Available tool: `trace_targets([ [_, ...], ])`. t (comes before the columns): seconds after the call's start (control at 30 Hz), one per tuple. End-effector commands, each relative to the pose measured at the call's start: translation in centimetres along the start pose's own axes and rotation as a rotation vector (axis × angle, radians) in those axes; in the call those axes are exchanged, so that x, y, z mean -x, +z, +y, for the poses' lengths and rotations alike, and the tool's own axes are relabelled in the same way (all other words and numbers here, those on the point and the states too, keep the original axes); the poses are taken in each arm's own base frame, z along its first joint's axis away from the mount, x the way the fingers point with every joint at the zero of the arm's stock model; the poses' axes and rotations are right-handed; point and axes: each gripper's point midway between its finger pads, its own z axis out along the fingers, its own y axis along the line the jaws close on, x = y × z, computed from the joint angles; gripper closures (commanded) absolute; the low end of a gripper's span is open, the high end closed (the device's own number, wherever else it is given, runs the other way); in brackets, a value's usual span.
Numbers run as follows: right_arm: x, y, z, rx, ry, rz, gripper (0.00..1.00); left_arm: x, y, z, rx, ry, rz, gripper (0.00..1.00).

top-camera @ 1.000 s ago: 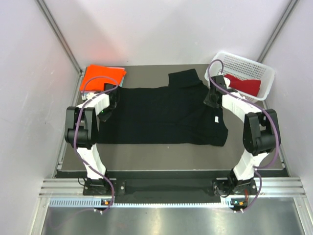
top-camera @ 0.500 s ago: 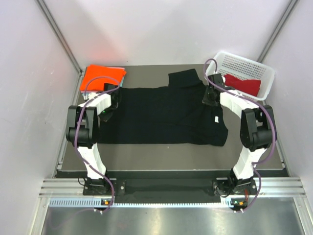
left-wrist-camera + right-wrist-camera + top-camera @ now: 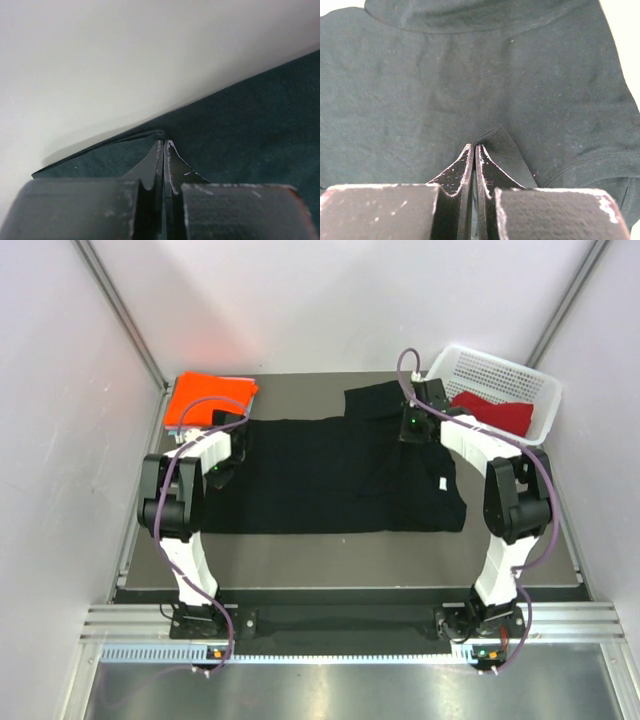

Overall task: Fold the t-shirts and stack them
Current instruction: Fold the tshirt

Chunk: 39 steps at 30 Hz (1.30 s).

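Observation:
The large black t-shirt (image 3: 330,475) lies spread across the table. My left gripper (image 3: 232,443) is at its left edge, shut on the hem of the black cloth (image 3: 100,160), as the left wrist view (image 3: 164,145) shows. My right gripper (image 3: 411,426) is at the shirt's upper right and is shut on a raised fold of black cloth (image 3: 502,145), seen in the right wrist view (image 3: 473,147). The bright orange t-shirt (image 3: 208,395) lies folded at the back left. The dark red t-shirt (image 3: 495,412) lies in the basket. The pale teal t-shirt lies under the orange one, its edge showing.
The white plastic mesh basket (image 3: 545,390) stands at the back right corner, close behind my right arm. Pale walls close in the table on the left, back and right. A bare strip of table (image 3: 330,555) runs in front of the black shirt.
My right gripper has moved left and toward the back, while the shirt's right side has stayed about where it was. My left gripper has hardly moved.

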Motion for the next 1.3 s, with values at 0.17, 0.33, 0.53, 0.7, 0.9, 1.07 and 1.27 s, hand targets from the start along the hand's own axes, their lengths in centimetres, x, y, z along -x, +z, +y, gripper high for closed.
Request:
trace_targets([
  [0.17,2.1,0.0,1.9,0.079,-0.108,-0.050,1.00,0.3,-0.6,-0.5,0.004,-0.002,-0.034,0.99],
  [0.33,1.9,0.3,3.3,0.148,-0.156,-0.048,0.99,0.4,-0.6,-0.2,0.017,0.001,-0.043,0.99],
  [0.53,2.0,1.0,3.1,0.118,-0.138,-0.023,0.95,0.8,-1.0,0.1,0.026,-0.022,-0.050,0.99],
  [0.7,2.9,1.4,2.9,0.075,-0.105,-0.012,0.96,1.9,-1.7,1.1,0.059,-0.056,-0.080,0.90],
  [0.9,2.9,2.5,2.5,0.041,-0.072,0.012,0.88,2.0,-1.7,1.1,0.068,-0.050,-0.083,0.79],
  [1.07,2.2,1.3,1.7,-0.007,-0.044,0.033,0.78,3.2,-2.4,1.6,0.088,-0.045,-0.113,0.57],
  [1.27,0.6,-1.8,0.3,-0.092,0.041,0.083,0.62,4.8,-6.1,-1.8,-0.154,-0.029,-0.065,0.57],
])
